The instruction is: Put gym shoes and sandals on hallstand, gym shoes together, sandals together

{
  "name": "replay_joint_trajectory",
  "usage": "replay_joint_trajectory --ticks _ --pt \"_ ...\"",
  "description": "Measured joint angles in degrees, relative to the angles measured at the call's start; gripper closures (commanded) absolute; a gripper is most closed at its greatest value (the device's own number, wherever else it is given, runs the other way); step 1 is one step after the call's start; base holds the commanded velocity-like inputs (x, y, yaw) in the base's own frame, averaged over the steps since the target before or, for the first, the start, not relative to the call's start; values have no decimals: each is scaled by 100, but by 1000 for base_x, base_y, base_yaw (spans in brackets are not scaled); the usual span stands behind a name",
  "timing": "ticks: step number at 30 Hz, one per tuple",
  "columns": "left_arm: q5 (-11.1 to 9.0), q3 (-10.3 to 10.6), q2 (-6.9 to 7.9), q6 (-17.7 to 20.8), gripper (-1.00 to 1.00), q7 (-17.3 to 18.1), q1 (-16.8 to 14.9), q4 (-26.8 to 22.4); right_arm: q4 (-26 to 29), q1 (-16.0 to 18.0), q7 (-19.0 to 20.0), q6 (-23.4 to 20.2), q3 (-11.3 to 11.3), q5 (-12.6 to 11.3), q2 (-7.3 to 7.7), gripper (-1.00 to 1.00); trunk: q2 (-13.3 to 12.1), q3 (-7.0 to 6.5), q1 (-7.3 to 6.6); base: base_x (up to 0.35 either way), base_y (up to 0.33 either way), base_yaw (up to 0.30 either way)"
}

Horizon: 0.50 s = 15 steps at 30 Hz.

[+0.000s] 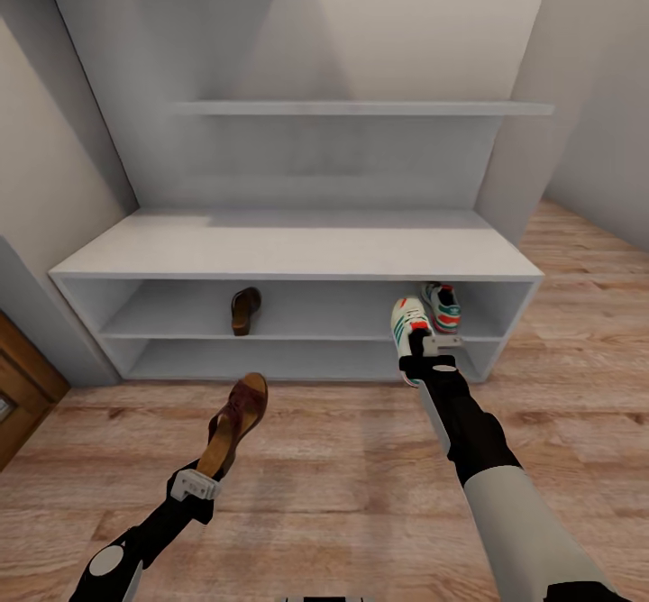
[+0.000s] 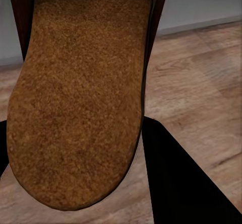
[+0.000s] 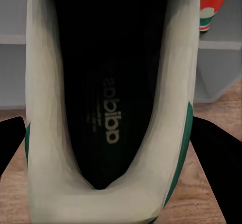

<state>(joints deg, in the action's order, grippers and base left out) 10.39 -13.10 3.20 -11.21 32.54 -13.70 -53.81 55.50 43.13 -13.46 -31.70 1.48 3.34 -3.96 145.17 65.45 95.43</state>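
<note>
The pale grey hallstand (image 1: 297, 255) stands against the wall ahead. One brown sandal (image 1: 244, 310) lies on its upper open shelf at centre-left, and one gym shoe (image 1: 442, 305) sits on the same shelf at the right. My right gripper (image 1: 422, 350) is shut on the heel of the other gym shoe (image 1: 410, 321), held in front of that shelf, just left of the shelved shoe (image 3: 214, 5); its dark insole (image 3: 108, 83) faces the right wrist camera. My left gripper (image 1: 203, 480) is shut on the second sandal (image 1: 236, 422), held above the corridor floor (image 1: 342, 467), tan sole (image 2: 80, 93) toward the left wrist camera.
A higher wall shelf (image 1: 361, 108) runs above the rack's flat top. A brown wooden door or cabinet edge (image 1: 22, 395) stands at the left. Grey walls close in on both sides, with open plank floor to the right of the rack.
</note>
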Motion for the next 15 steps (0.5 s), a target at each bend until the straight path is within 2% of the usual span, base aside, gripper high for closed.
replay_joint_trajectory --ticks 6,15 --pt "0 1 0 0 100 2 10 -3 -1 0 0 2 0 0 0 100 0 0 1 97 0 0" --pt "-1 2 0 0 100 7 25 -7 -1 0 0 3 0 2 0 100 0 0 2 25 0 0"
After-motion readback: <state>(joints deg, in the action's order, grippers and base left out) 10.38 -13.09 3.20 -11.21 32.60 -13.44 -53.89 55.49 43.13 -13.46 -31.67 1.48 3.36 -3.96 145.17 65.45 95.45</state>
